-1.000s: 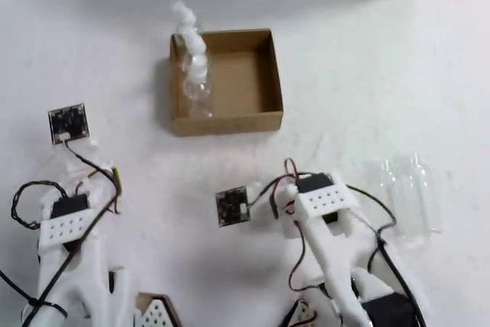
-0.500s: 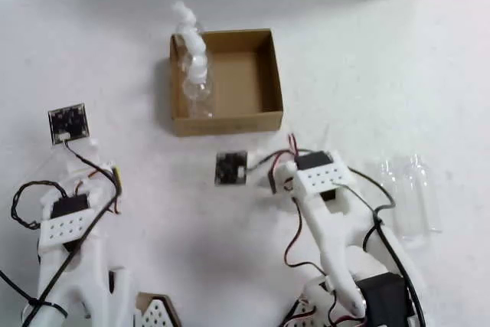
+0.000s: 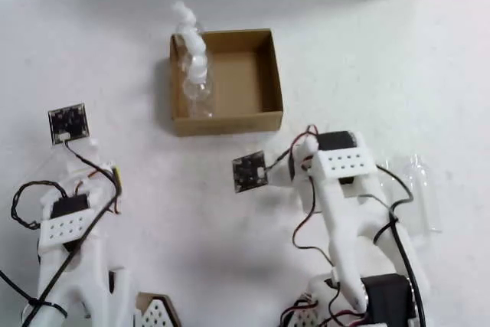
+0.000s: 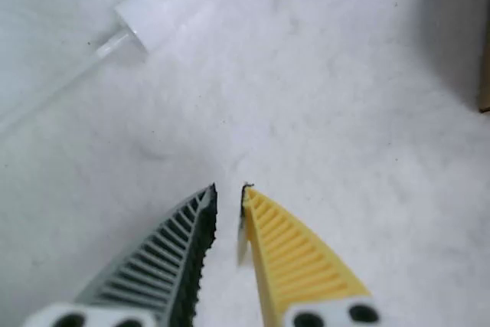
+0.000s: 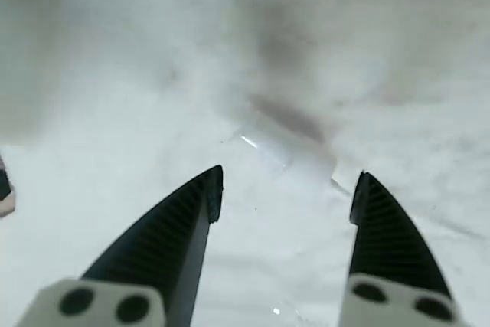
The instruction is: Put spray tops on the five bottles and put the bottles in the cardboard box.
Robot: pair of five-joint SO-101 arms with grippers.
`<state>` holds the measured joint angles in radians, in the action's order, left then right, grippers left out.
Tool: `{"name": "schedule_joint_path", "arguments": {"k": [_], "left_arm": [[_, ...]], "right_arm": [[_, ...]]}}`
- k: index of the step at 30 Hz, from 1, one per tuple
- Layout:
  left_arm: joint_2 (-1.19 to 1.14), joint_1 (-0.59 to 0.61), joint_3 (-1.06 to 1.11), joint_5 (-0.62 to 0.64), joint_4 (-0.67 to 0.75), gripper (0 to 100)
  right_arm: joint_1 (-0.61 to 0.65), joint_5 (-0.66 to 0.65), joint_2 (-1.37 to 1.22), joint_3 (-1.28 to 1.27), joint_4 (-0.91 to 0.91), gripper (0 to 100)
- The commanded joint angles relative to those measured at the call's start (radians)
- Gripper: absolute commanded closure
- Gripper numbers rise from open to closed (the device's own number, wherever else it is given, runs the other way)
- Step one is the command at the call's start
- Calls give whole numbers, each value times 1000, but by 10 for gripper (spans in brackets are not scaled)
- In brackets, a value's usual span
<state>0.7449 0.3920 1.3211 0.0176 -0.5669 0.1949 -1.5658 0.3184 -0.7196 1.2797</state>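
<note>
Spray top, loose, seemingly just ahead of right gripper (image 5: 289, 175), jaws apart; risk: rolling away if nudged off-centre.

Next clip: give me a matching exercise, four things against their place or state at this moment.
1. left gripper
2. right gripper
3. capped bottle
4. loose spray top

A. lying on the bare table
B. fingers wide apart
C. inside the cardboard box
D. fingers nearly together

Pairs: 1-D, 2-B, 3-C, 4-A.
</note>
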Motion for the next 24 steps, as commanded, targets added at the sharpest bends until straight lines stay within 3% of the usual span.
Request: {"name": "schedule_joint_path", "arguments": {"k": [1,5,12,21,24], "left_arm": [[-4,-13,-6,-12,29,932],[-4,-13,-6,-12,28,932],[-4,-13,-6,-12,28,932],[-4,-13,-6,-12,28,932],[-4,-13,-6,-12,28,932]], "right_arm": [[-59,-92,-10,40,-13,765],[-62,-140,-10,-28,-76,767],[-61,-101,-10,-160,-306,768],[-62,-94,-12,-241,-444,772],[-62,-92,-12,-258,-478,838]]}}
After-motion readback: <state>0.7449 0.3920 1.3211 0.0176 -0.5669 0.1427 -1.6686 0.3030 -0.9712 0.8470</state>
